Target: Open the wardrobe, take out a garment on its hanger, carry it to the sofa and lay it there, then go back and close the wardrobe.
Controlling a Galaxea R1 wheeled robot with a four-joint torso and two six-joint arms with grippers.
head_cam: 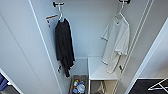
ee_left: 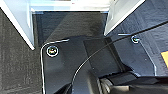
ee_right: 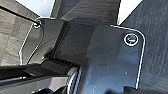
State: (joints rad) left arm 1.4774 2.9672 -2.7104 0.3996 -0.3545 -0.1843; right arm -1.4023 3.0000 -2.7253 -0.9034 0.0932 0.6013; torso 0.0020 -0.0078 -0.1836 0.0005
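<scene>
The wardrobe (head_cam: 87, 32) stands open in front of me, its left door (head_cam: 22, 50) and right door (head_cam: 150, 50) swung out to the sides. Inside on the right, the garment (head_cam: 116, 42), a white short-sleeved T-shirt, hangs on its thin white hanger (head_cam: 121, 11) from a dark hook at the top. In the left wrist view the lower edges of the white doors (ee_left: 18, 22) stand over dark carpet.
A black long-sleeved top (head_cam: 64, 45) hangs on the left inside the wardrobe. Below the T-shirt is a white shelf unit (head_cam: 100, 71), and beside it a basket (head_cam: 78, 86) of small items. A white hanger (head_cam: 158, 86) lies on dark floor at lower right.
</scene>
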